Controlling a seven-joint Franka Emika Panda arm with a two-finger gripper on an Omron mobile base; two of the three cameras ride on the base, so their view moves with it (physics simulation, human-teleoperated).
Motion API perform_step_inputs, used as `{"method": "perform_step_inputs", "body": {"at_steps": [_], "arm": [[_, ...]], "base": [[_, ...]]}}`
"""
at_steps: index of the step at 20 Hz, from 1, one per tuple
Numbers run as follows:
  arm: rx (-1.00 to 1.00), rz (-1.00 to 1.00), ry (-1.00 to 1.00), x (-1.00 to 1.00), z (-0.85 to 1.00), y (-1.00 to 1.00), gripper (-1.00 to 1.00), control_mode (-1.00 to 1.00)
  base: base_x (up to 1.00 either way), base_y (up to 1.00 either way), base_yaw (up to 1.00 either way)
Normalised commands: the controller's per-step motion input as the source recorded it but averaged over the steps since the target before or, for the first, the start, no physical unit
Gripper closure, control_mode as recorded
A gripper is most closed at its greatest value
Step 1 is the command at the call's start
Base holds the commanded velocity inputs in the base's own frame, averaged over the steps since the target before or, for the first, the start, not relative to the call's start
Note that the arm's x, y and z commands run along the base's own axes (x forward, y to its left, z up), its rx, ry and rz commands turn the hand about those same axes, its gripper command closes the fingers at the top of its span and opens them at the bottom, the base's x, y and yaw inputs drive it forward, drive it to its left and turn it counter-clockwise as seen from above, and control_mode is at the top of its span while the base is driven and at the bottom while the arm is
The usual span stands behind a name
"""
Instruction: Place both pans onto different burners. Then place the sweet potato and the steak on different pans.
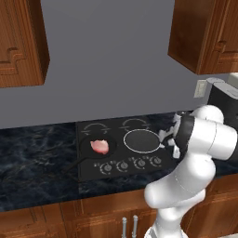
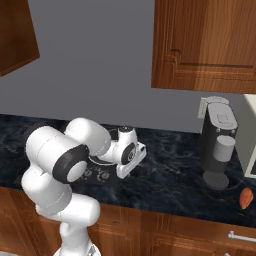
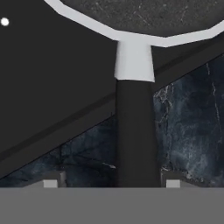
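The all-black pan [image 1: 93,149] sits on the front left burner with the pink steak [image 1: 99,146] lying in it. On the front right burner sits the silver-rimmed pan [image 1: 142,141], its handle pointing right toward my gripper [image 1: 170,141]. In the hand view my gripper [image 3: 111,183] is open, its fingertips [image 3: 50,183] standing on either side of that pan's dark handle [image 3: 136,131] without pressing it. The pale rim [image 3: 131,37] is just ahead. The sweet potato [image 2: 245,198] lies on the counter at the far right, beyond the coffee machine.
Two back burners [image 1: 135,123] are bare, and the knobs [image 1: 131,164] line the cooktop's front. A coffee machine [image 2: 217,145] stands on the counter to the right. Wooden cabinets [image 2: 205,45] hang overhead. My arm's elbow [image 2: 55,155] blocks most of the cooktop in the right base view.
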Motion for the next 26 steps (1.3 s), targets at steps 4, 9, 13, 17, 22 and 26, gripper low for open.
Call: {"method": "perform_step_inputs", "body": {"at_steps": [4,9,13,17,22,26], "arm": [[0.0,0.0,-0.11,-0.28,0.58,-0.06,-1.0,-1.0],[0.0,0.0,-0.09,-0.04,0.68,-0.07,-1.0,-1.0],[0.0,-0.01,-0.01,0.0,0.44,-0.01,-1.0,-1.0],[0.1,-0.16,-0.03,0.0,0.35,0.0,-1.0,-1.0],[0.18,-0.32,-0.1,-0.01,0.32,0.01,-1.0,-1.0],[0.16,-0.3,-0.12,0.04,0.24,0.21,-1.0,-1.0]], "base": [[0.0,0.0,0.0],[0.0,0.0,0.0],[0.0,0.0,0.0],[0.0,0.0,0.0],[0.0,0.0,0.0],[0.0,0.0,0.0]]}}
